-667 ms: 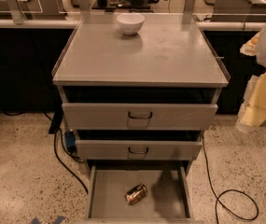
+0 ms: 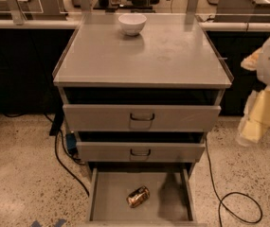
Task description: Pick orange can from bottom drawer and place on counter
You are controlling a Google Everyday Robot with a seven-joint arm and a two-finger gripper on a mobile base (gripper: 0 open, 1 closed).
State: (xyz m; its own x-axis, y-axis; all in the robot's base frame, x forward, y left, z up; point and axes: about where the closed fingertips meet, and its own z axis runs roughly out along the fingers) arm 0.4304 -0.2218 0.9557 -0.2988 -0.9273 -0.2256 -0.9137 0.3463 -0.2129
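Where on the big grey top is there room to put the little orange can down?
Nearly all of the broad flat grey metal counter is bare: the front and middle, between its raised side edges. Only the back edge holds a small white bowl. The shiny orange can lies in the open bottom drawer. The gripper hangs off to the counter's right.

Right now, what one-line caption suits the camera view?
Orange can lying in the open bottom drawer, white bowl on the counter, end effector hovering off to the counter's right.
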